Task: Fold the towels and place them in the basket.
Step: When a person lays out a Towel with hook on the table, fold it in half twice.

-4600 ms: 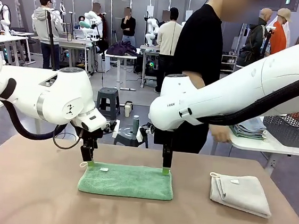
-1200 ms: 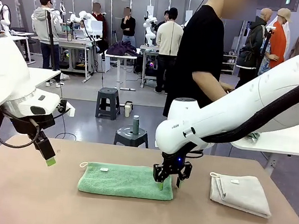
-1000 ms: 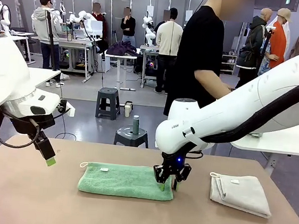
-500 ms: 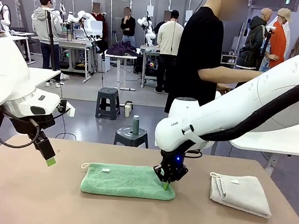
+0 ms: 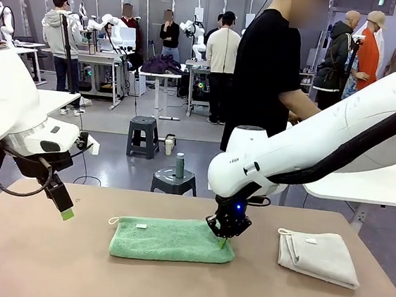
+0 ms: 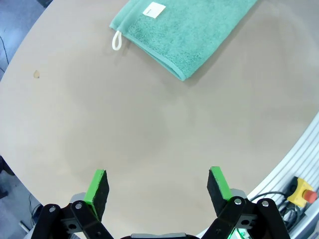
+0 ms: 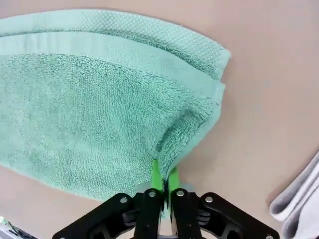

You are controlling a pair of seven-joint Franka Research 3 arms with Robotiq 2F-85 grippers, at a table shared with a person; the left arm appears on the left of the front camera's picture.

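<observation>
A green towel (image 5: 167, 239), folded into a long strip, lies at the middle of the table with its loop and white label at its left end. My right gripper (image 5: 224, 242) is shut on the strip's right end; the right wrist view shows the green towel (image 7: 99, 109) pinched and bunched between the pads (image 7: 155, 175). A cream-white towel (image 5: 318, 256) lies folded at the right; its edge (image 7: 299, 199) shows near the corner. My left gripper (image 5: 66, 212) hangs open above the table's left side, away from the green towel (image 6: 184, 30), nothing between its fingers (image 6: 98, 185). The basket is out of view.
The tan table (image 5: 44, 267) has a straight near edge (image 6: 294, 149) with a yellow box bearing a red button (image 6: 301, 189) beyond it. A person in black (image 5: 265, 77) stands at the far side beside a white side table (image 5: 364, 187).
My right gripper has closed on the green towel's right end and drawn the strip slightly to the right. The left arm has risen and moved away to the left.
</observation>
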